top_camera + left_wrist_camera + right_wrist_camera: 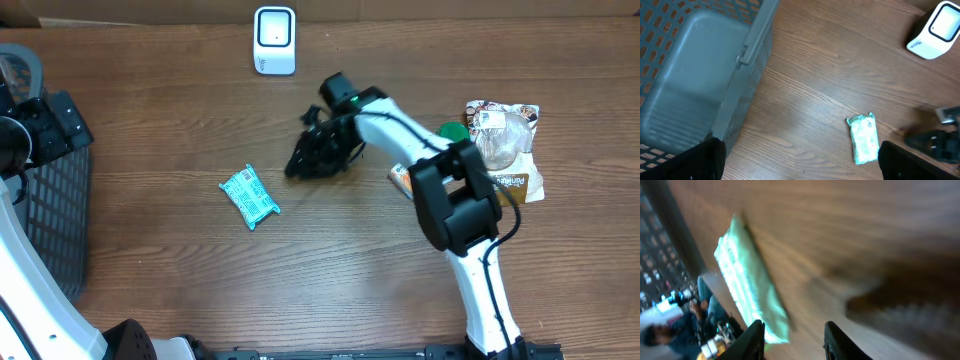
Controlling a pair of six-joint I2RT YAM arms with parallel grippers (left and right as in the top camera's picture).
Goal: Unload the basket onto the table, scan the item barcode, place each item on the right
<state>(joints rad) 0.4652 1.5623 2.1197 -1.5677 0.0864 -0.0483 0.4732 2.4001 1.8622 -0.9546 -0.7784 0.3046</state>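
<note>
Overhead: the white scanner (274,40) stands at the table's far edge, window facing the arms so an item can be shown to it. The green packet (249,197) lies flat on the table, well apart from the scanner on the robot's side, not yet presented. The right gripper (318,155) hangs just right of the packet, tilted toward the packet.

Left wrist: the left gripper (800,165) is spread wide and empty, parked away from the scanner beside the basket (700,75), probably to stay clear.

Right wrist: the fingers (754,340) are parted with nothing between them; the packet lies just beside them, untouched.
</note>
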